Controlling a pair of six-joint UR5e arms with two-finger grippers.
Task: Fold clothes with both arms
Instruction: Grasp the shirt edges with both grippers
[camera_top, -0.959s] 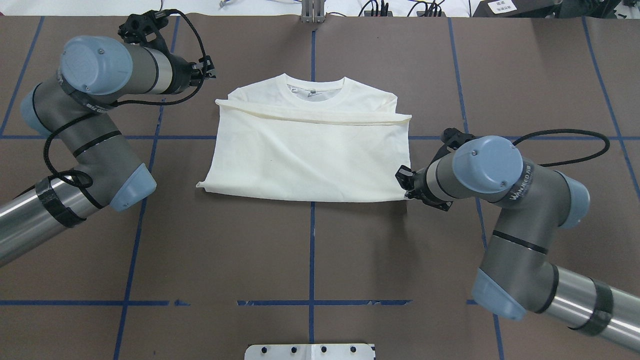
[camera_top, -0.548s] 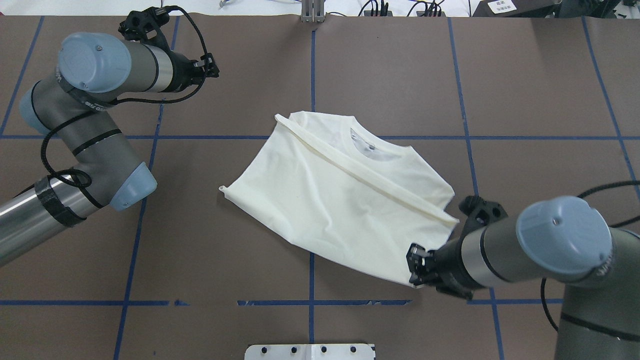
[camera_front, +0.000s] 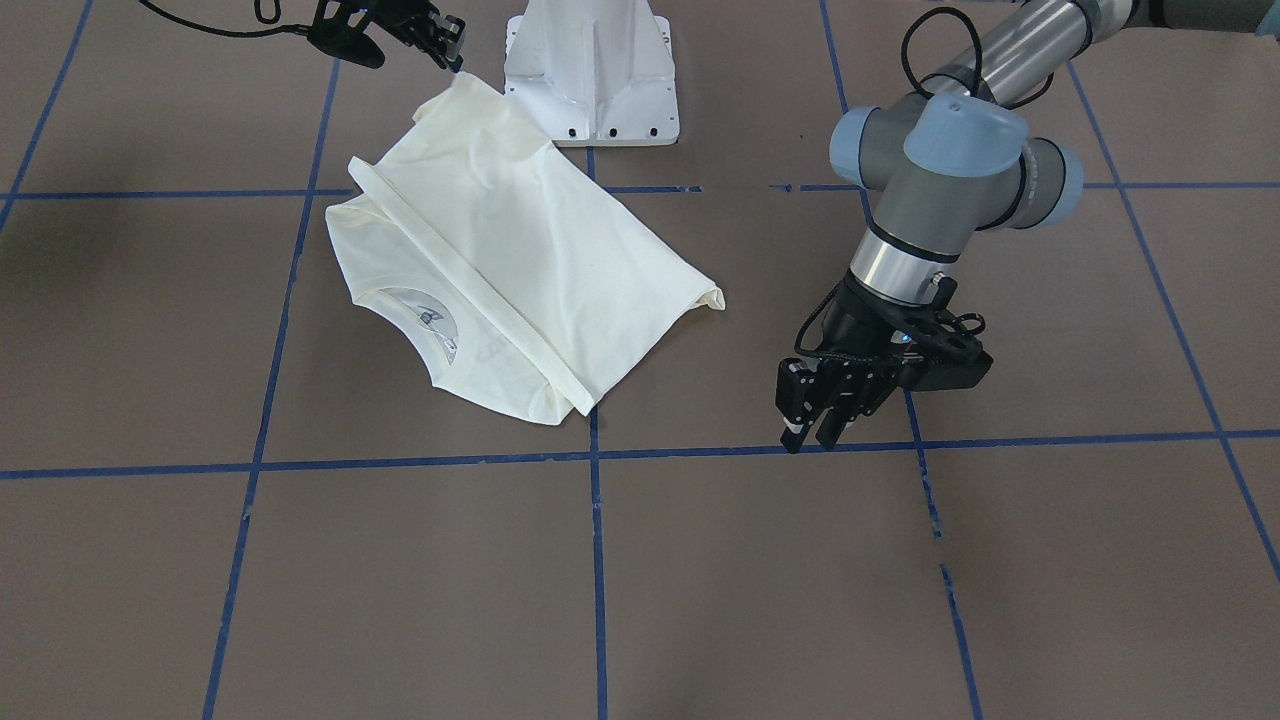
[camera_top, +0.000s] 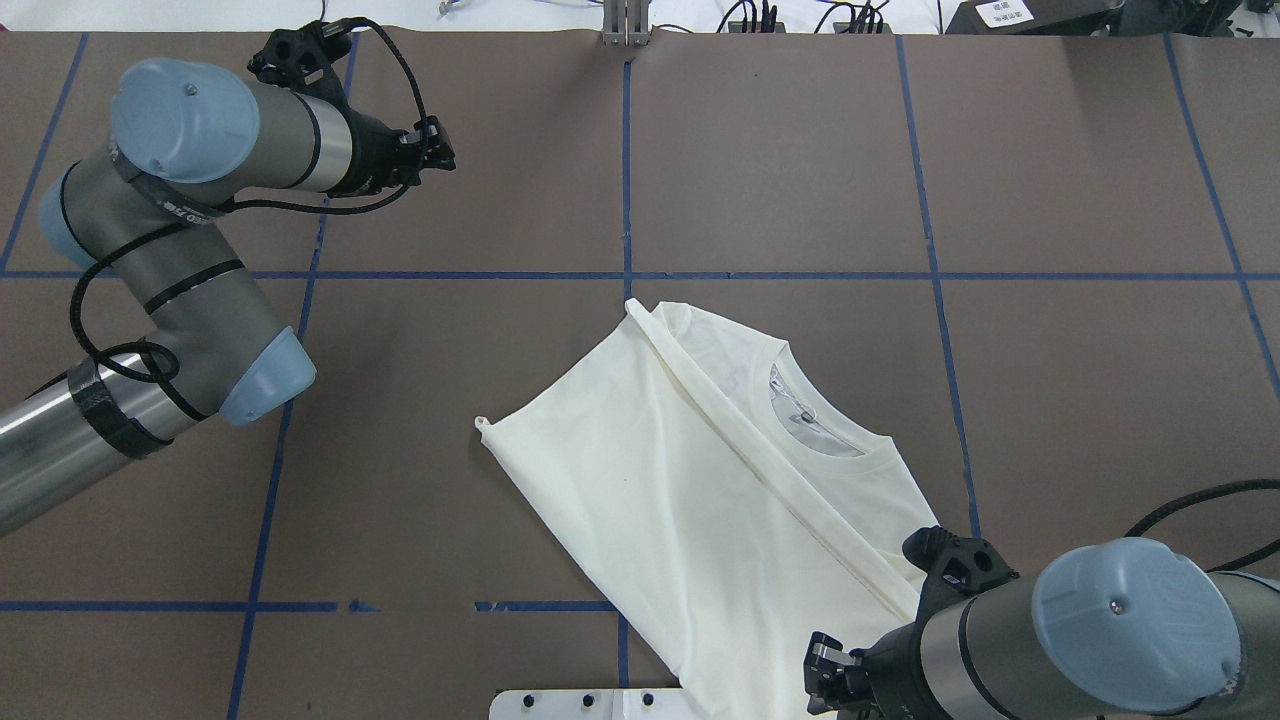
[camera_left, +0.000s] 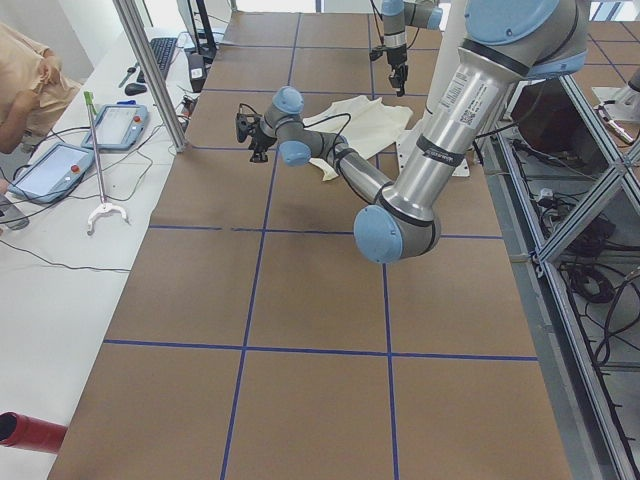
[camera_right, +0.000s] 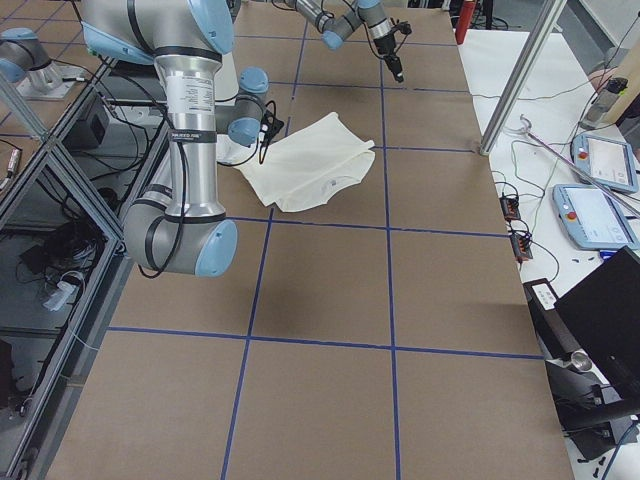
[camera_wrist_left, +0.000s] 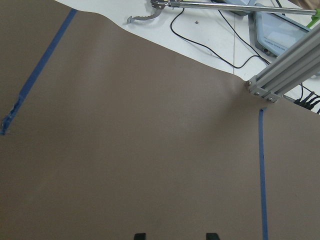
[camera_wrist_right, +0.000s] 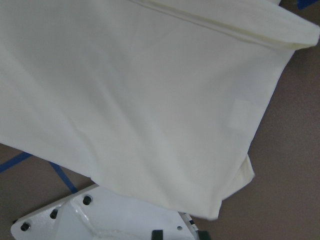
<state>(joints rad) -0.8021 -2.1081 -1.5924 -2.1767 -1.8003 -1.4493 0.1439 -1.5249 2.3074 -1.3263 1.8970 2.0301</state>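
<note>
**Cream shirt lying askew at the robot's edge of the desk, both pairs of fingers off it**

We see the cream-white shirt (camera_top: 650, 500) lying flat but turned on the diagonal. It sits at the desk's edge nearest the robot, about midway along it and a little toward the robot's right. Its ribbed collar (camera_top: 830, 440) points toward the desk's right end. A long folded band (camera_top: 760, 470) runs across the body just below the collar. One lower corner of the shirt rests on the white pedestal base (camera_front: 590, 70).

The right fingers (camera_wrist_right: 157, 235) sit just beside that corner. In the right wrist view their two tips stand apart, and the base plate shows between them rather than cloth, so we see them gripping nothing. The right arm (camera_top: 1130, 620) comes in from the desk's near right corner.

The left fingers (camera_wrist_left: 141, 236) are well apart from the shirt, in the desk's left half toward the operators' edge. Their tips are about half open over bare brown surface. The left arm (camera_top: 190, 300) bends in from the near left corner.

The desk (camera_top: 1050, 150) is brown, with blue tape lines (camera_top: 627, 160) marking a grid. Past the operators' edge we see a person (camera_left: 25, 70) beside a white side bench.
</note>
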